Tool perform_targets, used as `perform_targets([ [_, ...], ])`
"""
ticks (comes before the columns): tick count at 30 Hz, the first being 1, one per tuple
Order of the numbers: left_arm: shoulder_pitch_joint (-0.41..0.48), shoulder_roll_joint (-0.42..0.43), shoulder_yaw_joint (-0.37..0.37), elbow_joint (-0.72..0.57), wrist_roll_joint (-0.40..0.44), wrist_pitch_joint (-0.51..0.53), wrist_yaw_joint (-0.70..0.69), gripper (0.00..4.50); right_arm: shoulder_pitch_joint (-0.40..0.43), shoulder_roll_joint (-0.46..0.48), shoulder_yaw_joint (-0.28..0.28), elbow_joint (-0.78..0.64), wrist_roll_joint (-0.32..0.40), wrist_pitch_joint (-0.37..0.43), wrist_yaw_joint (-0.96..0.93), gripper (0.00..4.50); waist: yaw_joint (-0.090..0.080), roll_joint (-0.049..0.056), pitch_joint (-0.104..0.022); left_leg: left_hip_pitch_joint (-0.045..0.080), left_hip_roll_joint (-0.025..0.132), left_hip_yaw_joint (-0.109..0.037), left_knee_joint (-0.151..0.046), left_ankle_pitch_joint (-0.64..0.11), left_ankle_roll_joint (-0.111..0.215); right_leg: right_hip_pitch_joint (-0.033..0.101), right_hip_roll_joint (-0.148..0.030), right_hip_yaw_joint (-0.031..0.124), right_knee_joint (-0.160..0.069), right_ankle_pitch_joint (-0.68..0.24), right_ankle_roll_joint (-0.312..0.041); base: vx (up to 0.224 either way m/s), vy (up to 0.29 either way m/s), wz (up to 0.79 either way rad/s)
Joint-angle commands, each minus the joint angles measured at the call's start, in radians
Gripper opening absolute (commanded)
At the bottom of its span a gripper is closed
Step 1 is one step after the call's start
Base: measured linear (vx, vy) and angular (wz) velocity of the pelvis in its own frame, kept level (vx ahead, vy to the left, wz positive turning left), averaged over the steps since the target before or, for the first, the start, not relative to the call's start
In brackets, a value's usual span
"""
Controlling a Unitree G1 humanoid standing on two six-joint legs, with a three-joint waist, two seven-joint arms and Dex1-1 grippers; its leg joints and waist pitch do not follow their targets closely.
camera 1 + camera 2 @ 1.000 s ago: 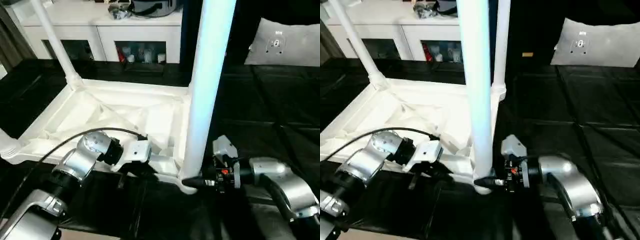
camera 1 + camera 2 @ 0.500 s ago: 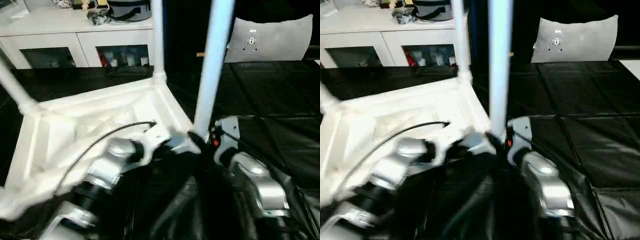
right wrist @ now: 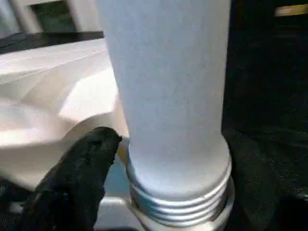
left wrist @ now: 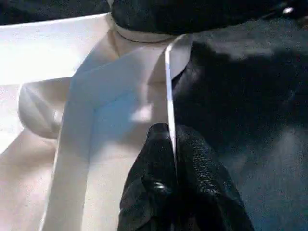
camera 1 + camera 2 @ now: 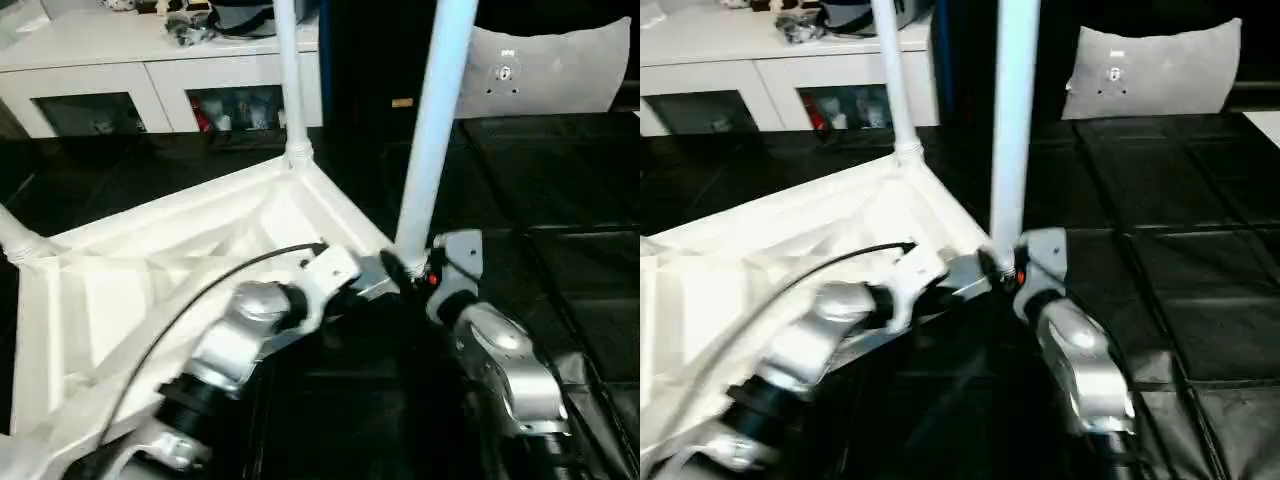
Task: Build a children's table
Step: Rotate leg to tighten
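Observation:
The children's table lies upside down on the floor, its white underside (image 5: 150, 290) facing up with the rim raised. A far leg (image 5: 288, 80) and a near leg (image 5: 435, 130) stand upright in corner sockets, and a third leg's base (image 5: 15, 235) shows at the left. My left gripper (image 4: 172, 139) is shut on the thin rim (image 4: 168, 86) beside the near corner. My right gripper (image 3: 173, 144) is open around the near leg's threaded base (image 3: 178, 192), with one black finger (image 3: 77, 183) standing just off it.
A white cabinet (image 5: 150, 60) with glass doors runs along the back. A grey-white cushion (image 5: 550, 60) leans at the back right. Black floor mats (image 5: 560, 200) spread to the right of the table. A black cable (image 5: 200, 290) arcs over my left forearm.
The head view has swung and tilted. Against the cabinet the table top now lies turned, its near corner nearer the middle. Both grippers have stayed at that corner.

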Motion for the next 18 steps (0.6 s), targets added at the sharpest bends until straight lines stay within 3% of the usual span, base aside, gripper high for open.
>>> perform_targets([
  [1, -0.019, 0.043, -0.006, -0.016, -0.025, -0.086, -0.081, 0.00, 0.009, -0.041, 0.042, -0.020, 0.041, -0.017, 0.110, 4.14, 0.004, -0.011, -0.058, 0.004, 0.057, -0.028, -0.064, -0.148, 0.075, 0.048, -0.085, 0.044, -0.074, -0.114, -0.212, 0.000, 0.000, 0.00],
  [6, -0.037, 0.148, -0.028, 0.041, -0.046, -0.203, -0.244, 0.00, 0.024, -0.177, 0.053, -0.058, 0.089, -0.035, 0.332, 4.41, 0.017, -0.008, -0.060, 0.005, 0.060, -0.028, -0.059, -0.120, 0.103, 0.050, -0.085, 0.043, -0.065, -0.050, -0.222, 0.000, 0.000, 0.00],
  [7, -0.048, 0.181, -0.036, 0.077, -0.072, -0.257, -0.337, 0.00, 0.024, -0.249, 0.080, -0.068, 0.108, -0.033, 0.454, 4.41, 0.020, -0.006, -0.060, 0.006, 0.061, -0.028, -0.060, -0.122, 0.103, 0.048, -0.085, 0.042, -0.064, -0.050, -0.225, 0.000, 0.000, 0.00],
  [10, -0.058, 0.198, -0.041, 0.105, -0.092, -0.294, -0.396, 0.00, 0.019, -0.295, 0.101, -0.071, 0.118, -0.031, 0.528, 4.41, 0.034, -0.006, -0.060, 0.008, 0.066, -0.025, -0.057, -0.128, 0.105, 0.046, -0.087, 0.041, -0.060, -0.046, -0.239, 0.000, 0.000, 0.00],
  [14, -0.100, 0.228, -0.068, 0.180, -0.100, -0.380, -0.519, 0.00, -0.005, -0.382, 0.158, -0.063, 0.125, -0.044, 0.678, 4.41, 0.048, -0.009, -0.061, 0.007, 0.065, -0.024, -0.055, -0.130, 0.104, 0.048, -0.090, 0.042, -0.061, -0.072, -0.241, 0.000, 0.000, 0.00],
  [18, -0.128, 0.238, -0.091, 0.220, -0.106, -0.430, -0.597, 0.00, -0.039, -0.397, 0.179, -0.042, 0.143, -0.028, 0.742, 3.96, 0.059, -0.012, -0.057, 0.010, 0.067, -0.024, -0.056, -0.163, 0.088, 0.042, -0.092, 0.043, -0.065, -0.152, -0.238, 0.000, 0.000, 0.00],
])
